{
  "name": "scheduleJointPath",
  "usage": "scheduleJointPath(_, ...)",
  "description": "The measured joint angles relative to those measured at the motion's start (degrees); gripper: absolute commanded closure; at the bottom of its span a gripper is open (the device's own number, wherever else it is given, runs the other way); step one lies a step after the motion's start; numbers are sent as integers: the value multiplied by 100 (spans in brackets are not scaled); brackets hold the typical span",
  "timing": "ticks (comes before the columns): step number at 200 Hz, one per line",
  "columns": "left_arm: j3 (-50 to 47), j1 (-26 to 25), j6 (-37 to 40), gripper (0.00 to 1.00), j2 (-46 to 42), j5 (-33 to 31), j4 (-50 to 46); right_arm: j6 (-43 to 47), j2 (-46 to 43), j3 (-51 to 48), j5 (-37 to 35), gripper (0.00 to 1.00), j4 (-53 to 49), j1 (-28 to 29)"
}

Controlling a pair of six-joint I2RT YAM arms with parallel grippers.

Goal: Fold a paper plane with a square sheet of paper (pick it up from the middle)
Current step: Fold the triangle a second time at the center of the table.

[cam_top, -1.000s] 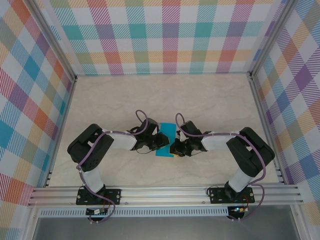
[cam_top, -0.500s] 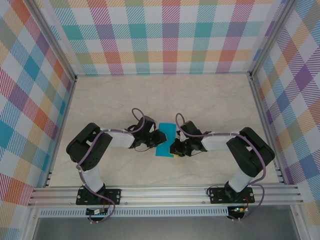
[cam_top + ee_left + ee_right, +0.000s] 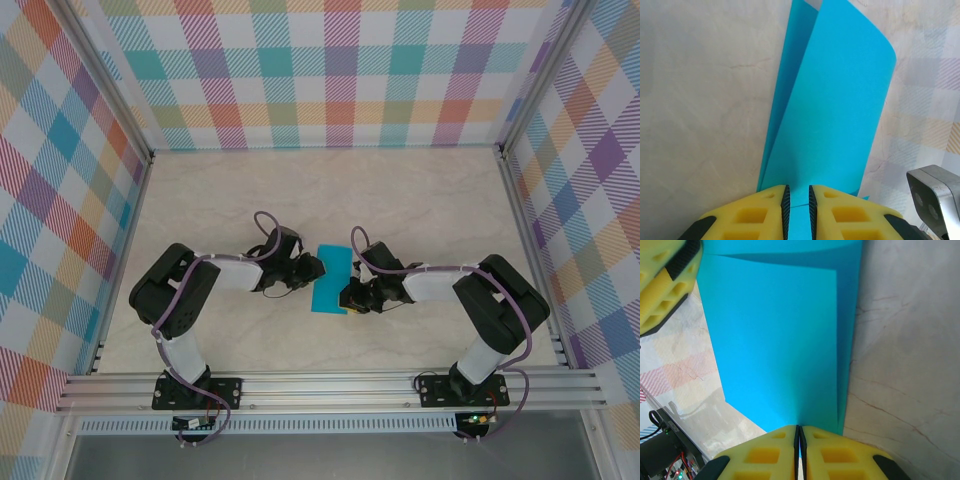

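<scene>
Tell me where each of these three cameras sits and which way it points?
Top external: above and behind, looking down at the table; left arm, right arm and bases show.
Left wrist: on the left arm, looking along the left gripper at the teal paper it pinches.
Right wrist: likewise, right gripper pinching the paper.
Shared: all show the paper.

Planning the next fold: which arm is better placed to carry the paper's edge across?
Likely left: the left gripper pinches the curling upper layer of the square sheet of paper; the right gripper clamps the opposite edge, where it looks flatter.
</scene>
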State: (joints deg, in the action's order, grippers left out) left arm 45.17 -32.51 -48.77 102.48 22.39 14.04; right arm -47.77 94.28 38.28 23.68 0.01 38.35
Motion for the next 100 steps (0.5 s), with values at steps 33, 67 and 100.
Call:
scheduleJointPath(33,92,136,133,78,0,-103,-105,0,0,0,2,87,0,0)
scheduleJointPath(67,177,225,280,77,-173,-195,-345,0,-7,0,9,87,-2,0)
scheduleJointPath(100,177,162,321,78,-533,-35,-343,0,-7,2,15,86,-2,0)
